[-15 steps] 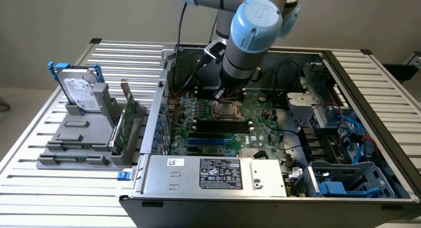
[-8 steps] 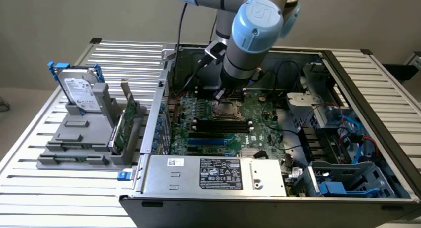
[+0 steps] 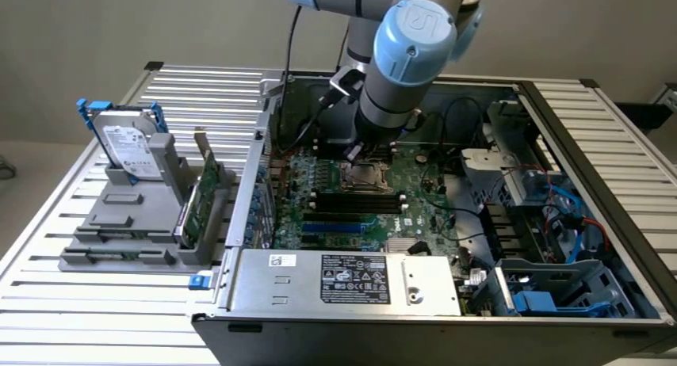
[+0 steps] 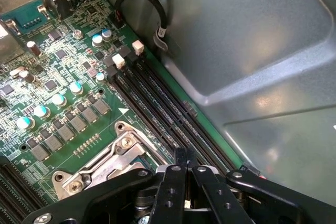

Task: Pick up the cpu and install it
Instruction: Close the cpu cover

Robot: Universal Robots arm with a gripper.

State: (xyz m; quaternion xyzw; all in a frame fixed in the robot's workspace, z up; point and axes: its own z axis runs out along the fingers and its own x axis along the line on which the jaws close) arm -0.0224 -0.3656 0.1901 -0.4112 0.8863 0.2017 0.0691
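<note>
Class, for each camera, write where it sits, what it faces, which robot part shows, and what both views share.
Exterior view: off the arm, above, looking down into the open computer case; the arm shows.
Wrist view: on the wrist, facing the motherboard close up; the shut fingers show.
Shared: the processor socket.

Green motherboard (image 4: 68, 77), black memory slots (image 4: 163, 103) — grey case wall (image 4: 252, 51) — light-blue arm joint (image 3: 418, 29)

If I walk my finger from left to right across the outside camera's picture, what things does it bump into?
Hard drive in its blue bracket → green card standing in the grey rack → metal-framed socket → blue cables.
</note>
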